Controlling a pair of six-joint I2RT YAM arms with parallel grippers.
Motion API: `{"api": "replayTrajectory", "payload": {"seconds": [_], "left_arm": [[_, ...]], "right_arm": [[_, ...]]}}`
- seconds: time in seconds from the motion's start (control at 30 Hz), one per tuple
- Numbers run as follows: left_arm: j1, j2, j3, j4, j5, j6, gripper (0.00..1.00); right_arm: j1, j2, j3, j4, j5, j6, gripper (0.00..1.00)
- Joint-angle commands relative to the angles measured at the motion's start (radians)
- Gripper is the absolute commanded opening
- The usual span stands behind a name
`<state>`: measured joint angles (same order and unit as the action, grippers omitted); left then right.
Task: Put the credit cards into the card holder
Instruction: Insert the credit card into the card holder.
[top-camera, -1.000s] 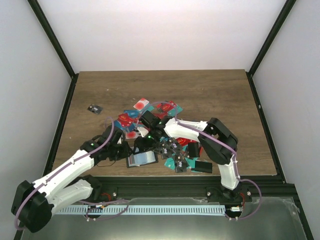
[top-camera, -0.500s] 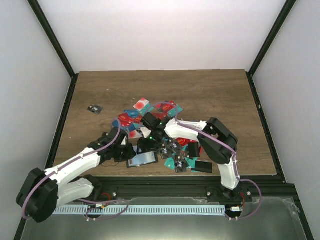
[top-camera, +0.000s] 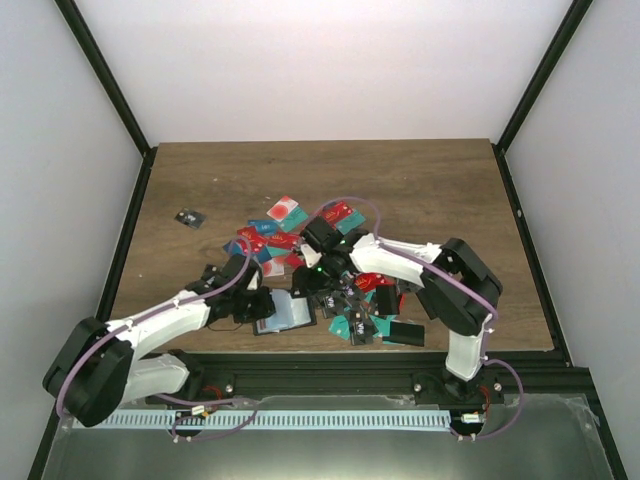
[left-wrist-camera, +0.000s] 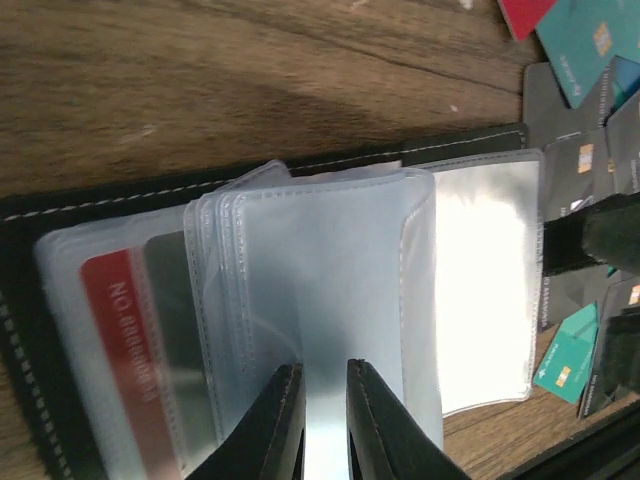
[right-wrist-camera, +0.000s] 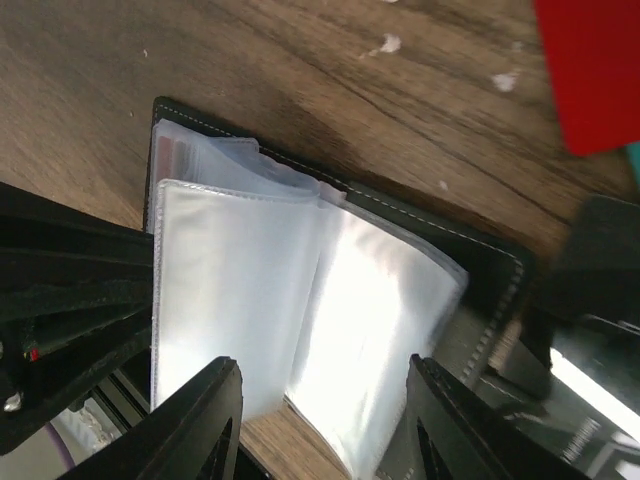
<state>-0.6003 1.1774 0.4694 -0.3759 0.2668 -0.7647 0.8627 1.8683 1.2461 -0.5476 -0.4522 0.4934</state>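
The card holder (top-camera: 287, 314) lies open on the desk (top-camera: 420, 190), directly under both sets of fingers. The left fingers (top-camera: 263, 305) are drawn almost together with only a thin slit between them. They seem to pinch none of the clear pocket leaves (left-wrist-camera: 330, 290) below them, though glare on the plastic makes the contact hard to judge. Just to the left of those fingers in the wrist view, a red card (left-wrist-camera: 125, 340) sits inside a pocket. The right fingers (top-camera: 312, 282) are spread wide and hold nothing; they hang above the fanned leaves, which show in the gap between them. The loose credit cards (top-camera: 345, 215) (red, teal and a few dark ones) lie scattered beyond the right fingers and off to their right.
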Motion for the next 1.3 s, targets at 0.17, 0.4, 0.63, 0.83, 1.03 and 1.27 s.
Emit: {"api": "replayTrajectory", "payload": {"seconds": [0.17,0.4,0.63,0.83,1.03,1.27], "left_arm": [[-0.027,0.144,0.124,0.103,0.099,0.044,0.17],[-0.084,0.374,0.294,0.129,0.144,0.082,0.16],[-0.136,0.418,0.456,0.030,0.133,0.086,0.17],[-0.120,0.229,0.451,-0.251,-0.100,0.100,0.27],[-0.085,0.127,0.302,-0.309,-0.138,0.075,0.27],[-0.084,0.109,0.180,-0.212,-0.103,0.036,0.28]], "right_arm": [[-0.072,-0.195,-0.103,0.001,0.053,0.039,0.48],[-0.101,-0.325,-0.215,0.069,0.022,0.076,0.49],[-0.110,-0.432,-0.289,0.161,-0.056,0.096,0.50],[-0.105,-0.427,-0.353,0.312,-0.235,0.121,0.51],[-0.057,-0.341,-0.326,0.393,-0.299,0.125,0.50],[-0.036,-0.205,-0.255,0.403,-0.266,0.138,0.48]]}}
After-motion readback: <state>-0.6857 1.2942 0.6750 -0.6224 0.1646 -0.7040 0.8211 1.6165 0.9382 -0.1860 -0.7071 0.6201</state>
